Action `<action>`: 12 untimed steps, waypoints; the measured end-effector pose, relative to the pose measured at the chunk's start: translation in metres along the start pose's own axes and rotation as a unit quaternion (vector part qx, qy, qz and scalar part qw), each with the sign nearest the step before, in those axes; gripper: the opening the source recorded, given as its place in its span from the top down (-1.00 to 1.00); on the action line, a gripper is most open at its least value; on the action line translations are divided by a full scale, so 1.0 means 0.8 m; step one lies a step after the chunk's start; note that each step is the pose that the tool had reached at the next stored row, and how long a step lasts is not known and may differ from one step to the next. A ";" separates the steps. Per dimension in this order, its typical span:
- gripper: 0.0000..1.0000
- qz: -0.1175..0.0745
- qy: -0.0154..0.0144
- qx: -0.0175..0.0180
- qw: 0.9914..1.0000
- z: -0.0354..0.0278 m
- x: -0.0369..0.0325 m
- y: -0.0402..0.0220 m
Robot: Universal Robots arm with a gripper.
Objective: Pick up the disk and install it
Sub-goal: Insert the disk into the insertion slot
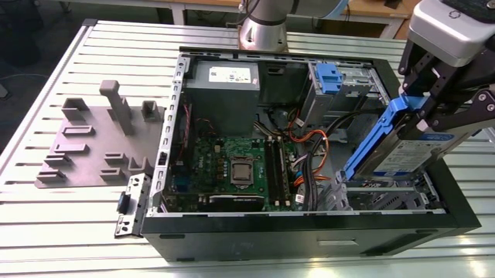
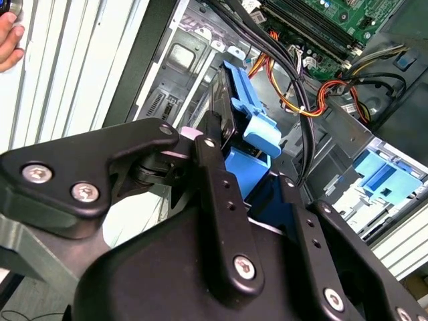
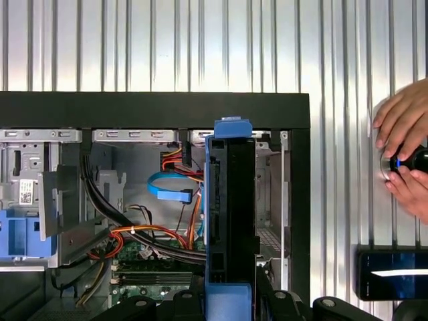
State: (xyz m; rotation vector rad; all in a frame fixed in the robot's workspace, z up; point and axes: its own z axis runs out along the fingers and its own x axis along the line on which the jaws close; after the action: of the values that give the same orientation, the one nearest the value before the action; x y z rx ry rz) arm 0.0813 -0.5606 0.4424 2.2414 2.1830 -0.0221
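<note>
One disk was in hand: a flat silver drive with a white-and-blue label, edged by a blue plastic carrier frame. In the exterior view it hung tilted, on edge, above the corner of the open computer case at the exterior view's right, its lower end down near the grey metal drive cage there; whether it touched the cage could not be told. In the first wrist view the disk appeared edge-on, a dark slab between blue rails, standing over the case's interior beside orange and black cables.

The gripper was clamped onto the disk's upper end, its black fingers pressed against the two sides of the blue frame, with the disk reaching out from between them toward the case. In the first wrist view the gripper had the carrier's blue end wedged between its jaws.

Inside the case lay a green motherboard. The case sat on a slatted metal table next to a grey fixture plate. A person's hand rested on a small round black object on the table
</note>
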 end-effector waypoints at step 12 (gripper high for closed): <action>0.27 0.004 0.000 0.000 1.000 0.0029 -0.0012 -0.0049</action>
State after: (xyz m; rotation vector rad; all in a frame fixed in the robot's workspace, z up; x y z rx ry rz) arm 0.0773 -0.5615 0.4401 2.2501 2.1741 -0.0221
